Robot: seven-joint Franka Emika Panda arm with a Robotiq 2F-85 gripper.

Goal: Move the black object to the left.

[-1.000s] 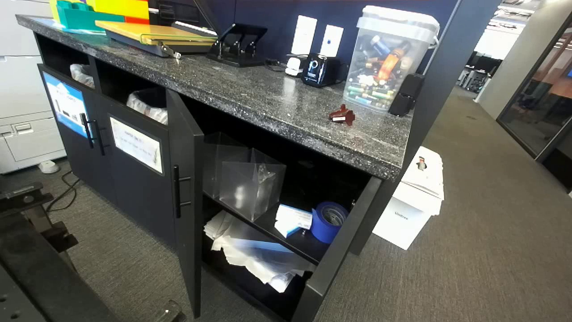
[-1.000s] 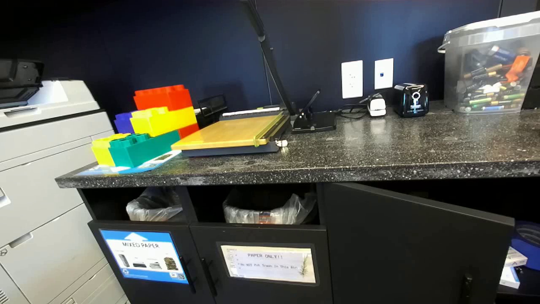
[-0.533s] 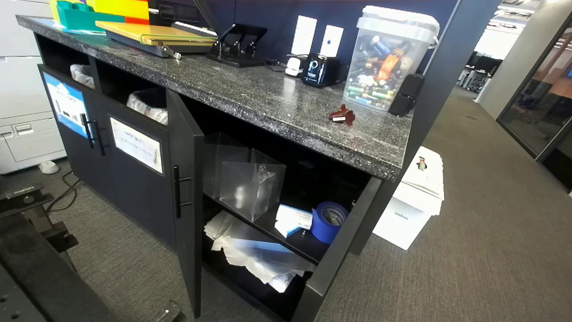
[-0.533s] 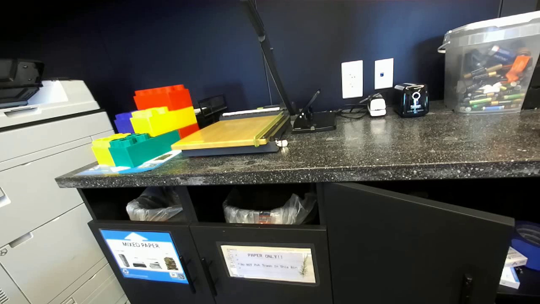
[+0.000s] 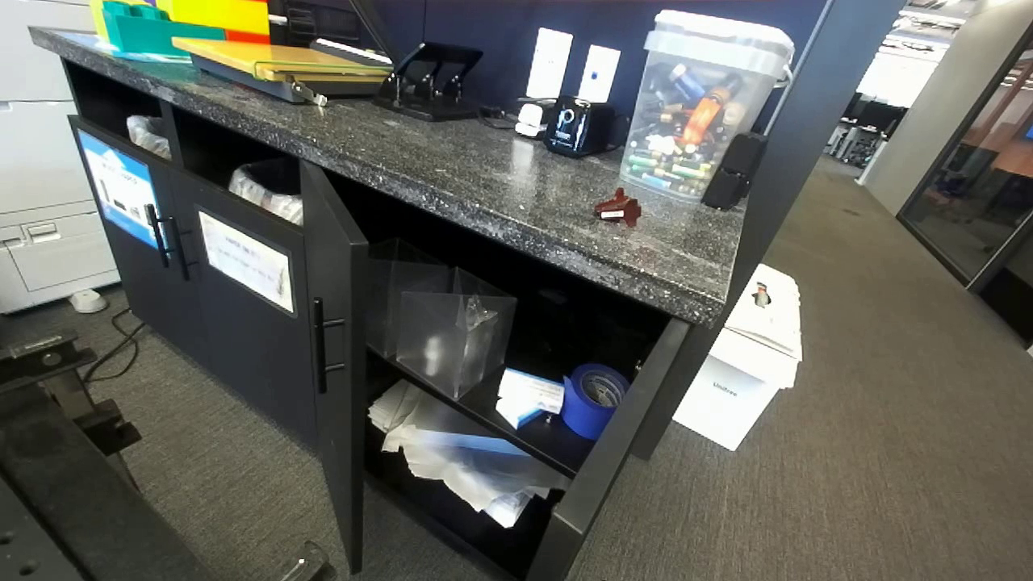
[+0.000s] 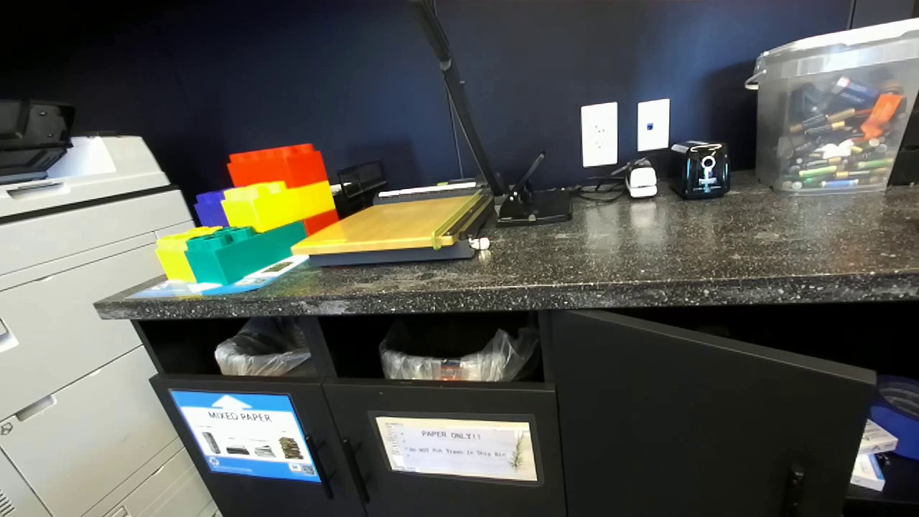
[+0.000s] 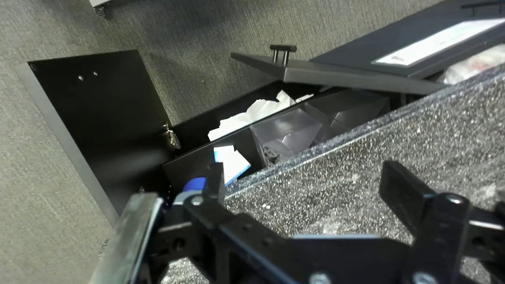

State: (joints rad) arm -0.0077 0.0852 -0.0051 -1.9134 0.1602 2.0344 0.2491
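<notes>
One bucket (image 5: 717, 53) near the red-brown object (image 5: 619, 209) holds coloured cylinders (image 5: 687, 171); the pincer (image 7: 303, 179) gapes wide, empty.

1. "MIXED PAPER", beneath a white arrow (image 6: 231, 402), on the blue-and-white sign (image 6: 244, 435) of a cabinet door (image 6: 251, 497).
2. "PAPER ONLY!!" and, smaller, "Do NOT Put Trash In This Bin", on the pale sign (image 6: 457, 449) of the neighbouring door (image 6: 459, 501).
3. "Unitree" on the white box (image 5: 738, 379).
4. Lettering on the black gadget (image 6: 701, 170): too blurred to read.
</notes>
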